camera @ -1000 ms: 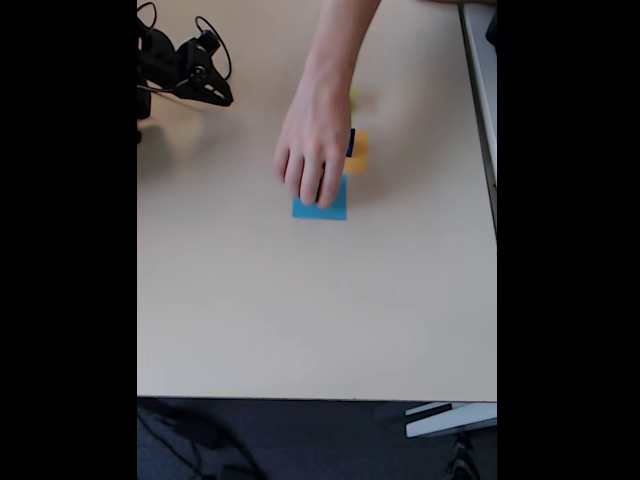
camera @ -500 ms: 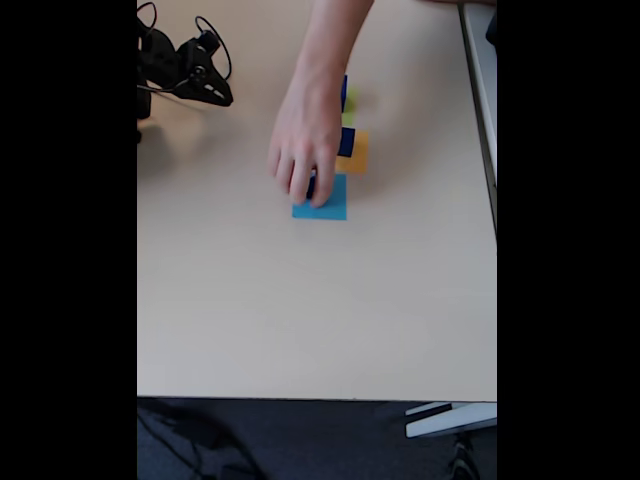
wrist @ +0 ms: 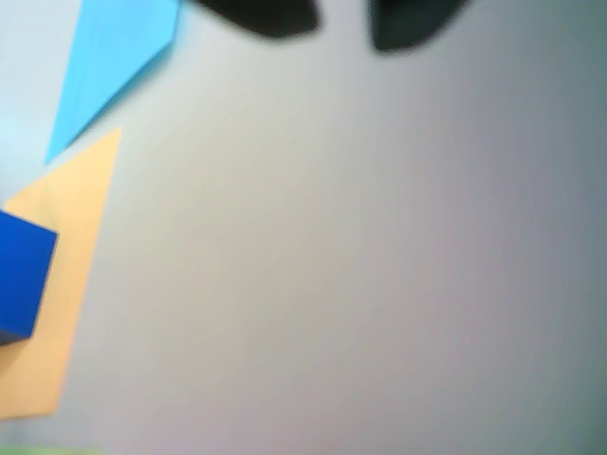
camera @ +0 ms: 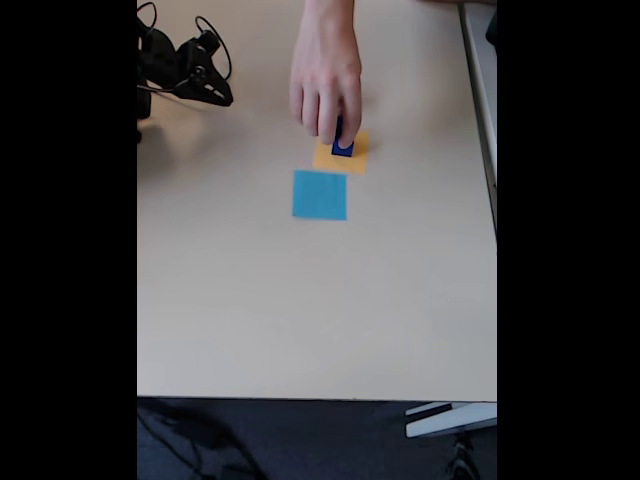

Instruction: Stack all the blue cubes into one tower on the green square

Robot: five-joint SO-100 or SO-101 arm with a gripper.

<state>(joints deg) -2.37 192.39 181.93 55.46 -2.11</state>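
At the near edge of the fixed view the pale table (camera: 300, 320) ends over dark floor, with a grey bracket-like piece (camera: 450, 418) sticking out at the near right. Farther in, on the bare tabletop, lies the light-blue square (camera: 320, 195), flat and uncovered. Just beyond it, to the right, is the orange square (camera: 340, 157), and a blue cube (camera: 342, 146) stands on it. A person's hand (camera: 326, 85) reaches in from the far edge, its fingertips on that cube, covering whatever lies behind it.

The gripper (camera: 212, 92) hangs at the far left of the table, well apart from the cube and to its left. In the wrist view its two dark fingertips (wrist: 256, 14) show blurred at the top edge with a gap between them, nothing held. There the blue cube sits on the orange square at the left edge. No writing can be read anywhere.
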